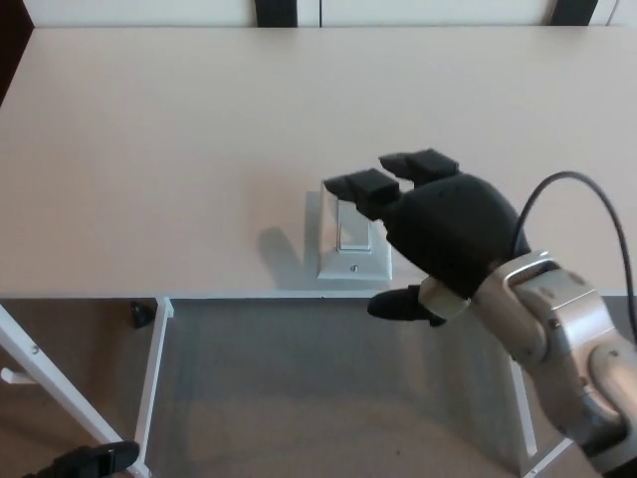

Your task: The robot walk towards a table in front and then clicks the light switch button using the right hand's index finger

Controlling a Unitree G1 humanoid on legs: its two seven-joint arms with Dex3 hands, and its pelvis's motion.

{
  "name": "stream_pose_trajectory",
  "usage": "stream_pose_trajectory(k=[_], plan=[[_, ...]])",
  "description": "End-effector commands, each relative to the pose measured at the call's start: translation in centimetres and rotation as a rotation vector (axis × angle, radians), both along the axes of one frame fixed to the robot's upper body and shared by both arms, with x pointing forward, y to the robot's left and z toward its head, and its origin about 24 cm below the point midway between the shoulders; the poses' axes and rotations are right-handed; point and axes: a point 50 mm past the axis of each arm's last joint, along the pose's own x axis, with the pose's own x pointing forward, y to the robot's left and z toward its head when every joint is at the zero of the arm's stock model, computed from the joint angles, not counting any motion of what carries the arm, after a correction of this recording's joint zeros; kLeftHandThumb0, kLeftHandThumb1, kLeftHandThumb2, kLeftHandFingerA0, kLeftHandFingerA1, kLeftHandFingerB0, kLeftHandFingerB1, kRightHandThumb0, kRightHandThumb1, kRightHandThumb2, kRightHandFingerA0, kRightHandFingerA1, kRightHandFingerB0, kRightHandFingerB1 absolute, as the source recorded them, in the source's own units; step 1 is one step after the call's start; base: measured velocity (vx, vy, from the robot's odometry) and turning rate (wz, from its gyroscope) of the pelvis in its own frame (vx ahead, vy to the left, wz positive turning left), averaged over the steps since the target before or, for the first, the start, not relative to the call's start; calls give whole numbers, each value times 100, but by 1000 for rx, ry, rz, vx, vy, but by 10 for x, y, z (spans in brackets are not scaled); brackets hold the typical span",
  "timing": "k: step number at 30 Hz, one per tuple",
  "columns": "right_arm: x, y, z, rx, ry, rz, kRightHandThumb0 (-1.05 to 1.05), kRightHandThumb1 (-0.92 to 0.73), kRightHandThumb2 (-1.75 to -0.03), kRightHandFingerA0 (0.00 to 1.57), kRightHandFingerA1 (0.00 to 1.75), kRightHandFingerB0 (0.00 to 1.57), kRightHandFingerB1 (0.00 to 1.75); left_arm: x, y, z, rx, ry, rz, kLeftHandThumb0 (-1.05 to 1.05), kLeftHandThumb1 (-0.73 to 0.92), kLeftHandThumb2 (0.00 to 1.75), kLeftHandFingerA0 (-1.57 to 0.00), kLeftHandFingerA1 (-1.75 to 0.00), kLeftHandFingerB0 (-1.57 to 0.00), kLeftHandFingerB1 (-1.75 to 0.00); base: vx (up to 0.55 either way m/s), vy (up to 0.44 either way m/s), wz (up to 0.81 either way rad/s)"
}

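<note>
plain cream table [149, 149], white light switch [350, 254] near its front edge, matte black right hand [438, 224], silver-grey forearm [562, 344], white table legs [154, 378].

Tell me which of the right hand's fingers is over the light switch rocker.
The finger nearer picture left on the right hand lies over the top of the light switch. The other upper finger points past the plate's right side; the thumb hangs off the table edge.

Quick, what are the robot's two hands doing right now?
Left hand: partly in view at the bottom left.
Right hand: open, holding nothing, fingers over the switch.
</note>
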Motion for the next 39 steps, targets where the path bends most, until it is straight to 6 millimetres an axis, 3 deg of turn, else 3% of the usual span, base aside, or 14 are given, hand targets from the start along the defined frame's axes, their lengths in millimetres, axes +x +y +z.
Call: stream_pose_trajectory(k=[1,2,10,12,15,16,21,25,26,29,32,33,36,39], plan=[[3,-12,-19,-197,-71,-220,-90,-60,-58,2,32,15,28,3,6,10,67,-19,-72,-12,60,97,-26,-55,-14,-49,0,0,0],[2,-12,-21,-193,-76,-223,-90,-60,-58,1,33,14,28,4,6,10,67,-22,-77,-16,81,66,-34,-45,-21,-38,0,0,0],[-9,-9,-24,-217,-119,-240,-90,-59,-58,0,34,12,28,6,6,10,83,-13,-76,-10,60,97,-28,-55,-14,-49,0,0,0],[-12,-6,-23,-224,-122,-245,-86,-52,-89,7,19,10,28,6,5,11,83,-10,-72,-10,59,96,-27,-55,-13,-48,0,0,0],[-14,-4,-22,-201,-131,-246,-87,-56,-58,3,33,13,29,8,5,11,76,-14,-76,-10,59,96,-28,-55,-13,-49,0,0,0],[-14,-4,-21,-191,-135,-243,-78,-45,-86,4,26,9,32,9,5,11,69,-18,-76,-10,60,97,-26,-55,-13,-48,0,0,0],[-17,0,-21,-205,-138,-233,-83,-50,-89,6,20,10,30,9,7,11,56,-31,-88,-9,59,97,-24,-54,-12,-48,0,0,0],[-21,2,-21,-186,-152,-217,-88,-57,-57,3,36,14,30,9,6,12,74,-28,-93,-11,58,96,-26,-54,-13,-48,0,0,0],[-21,3,-21,-186,-153,-216,-83,-50,-89,4,26,14,34,9,6,12,75,-26,-93,-10,58,96,-26,-54,-13,-48,0,0,0],[-20,5,-23,-194,-152,-207,-82,-49,-91,5,27,10,32,11,7,12,68,-33,-97,-10,58,96,-26,-55,-13,-49,0,0,0],[-20,6,-25,-208,-150,-204,-90,-61,-58,3,39,11,31,11,6,12,66,-34,-98,-10,59,96,-26,-55,-13,-49,0,0,0],[-19,6,-27,-216,-136,-206,-89,-54,-91,6,29,9,30,12,5,13,90,-32,-110,-12,58,96,-28,-55,-15,-49,0,0,0],[-18,5,-32,-223,-105,-216,-88,-61,-58,3,36,10,30,12,4,13,95,-29,-114,-12,59,96,-27,-55,-14,-49,0,0,0],[-16,5,-34,-223,-91,-222,-85,-52,-90,6,28,10,31,13,4,14,97,-32,-108,-11,58,96,-27,-55,-14,-49,0,0,0]])
